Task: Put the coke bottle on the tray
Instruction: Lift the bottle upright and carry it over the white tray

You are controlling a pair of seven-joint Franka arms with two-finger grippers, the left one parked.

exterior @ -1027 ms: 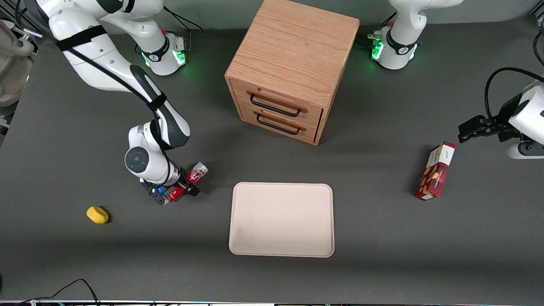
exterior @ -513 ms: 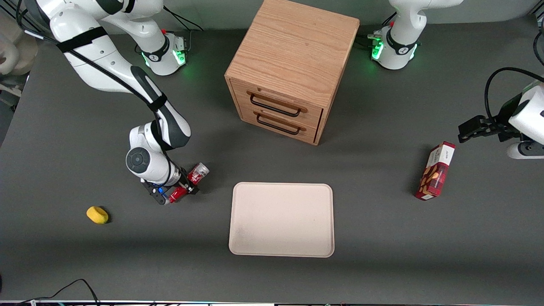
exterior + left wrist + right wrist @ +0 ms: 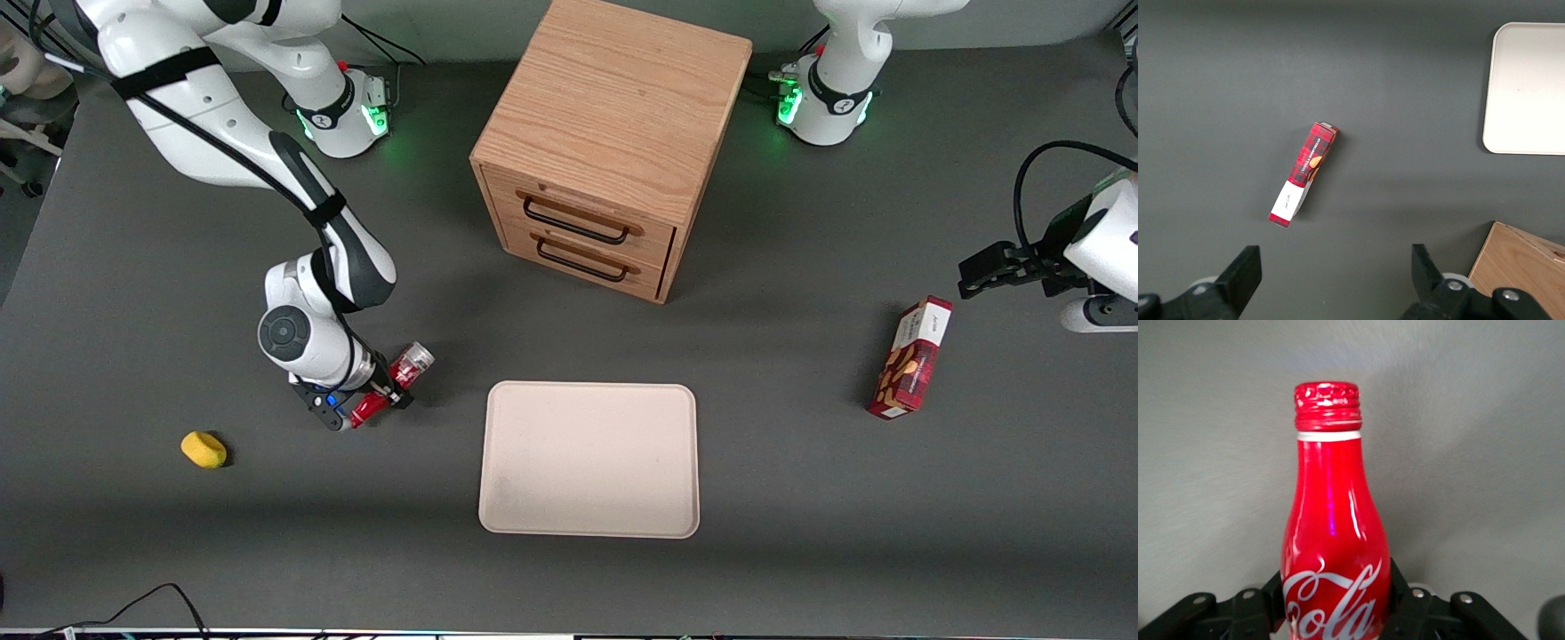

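- One small change: the gripper (image 3: pixel 380 397) has closed on the coke bottle (image 3: pixel 391 385) compared with a moment ago.
- Its jaws are clamped on the bottle's body.
- The bottle is beside the tray (image 3: pixel 589 460), toward the working arm's end, so I judge the carry across is just beginning.

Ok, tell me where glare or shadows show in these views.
Right wrist view: a bright streak of glare runs down the coke bottle, gripped by the gripper. Front view: the cabinet casts a soft shadow on the table; green lights glow on the arm bases.
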